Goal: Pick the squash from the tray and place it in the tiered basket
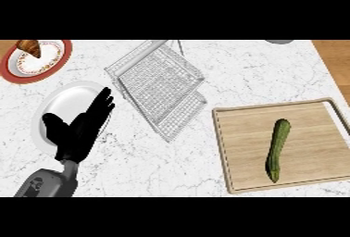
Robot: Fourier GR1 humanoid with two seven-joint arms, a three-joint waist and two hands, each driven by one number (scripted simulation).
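Ok so quick rundown. The long dark-green squash (277,149) is lying flat on the pale wooden tray (239,139) w/ a raised rim, which sits at the right edge of the white marble surface (259,78), toward the near right corner. Nothing's touching the squash yet, task basically hasn't started imo.

Only one hand in view: the black left hand (78,127) on its grey forearm, coming in at the near left corner. Fingers straight and relaxed, holding nothing, hanging over a plain white round plate (68,99). Looks like it's just resting there. Right hand isn't visible at all.

Key thing: the squash is way off to the right of that left hand, w/ the clear wire-mesh tiered basket (160,85) between them, nearer the far edge and about mid-surface. So the right arm prob makes more sense for the grab, since the tray's on its side, then carry it left and away to the basket.

Squash's long axis runs pretty much near-to-far, tilted a bit: the far end leans right, the narrower near end points at the tray's near rim. A hand would want to close across the middle, not along it.

Also a red-rimmed plate (34,60) w/ a brown pastry in the far left corner, not relevant.
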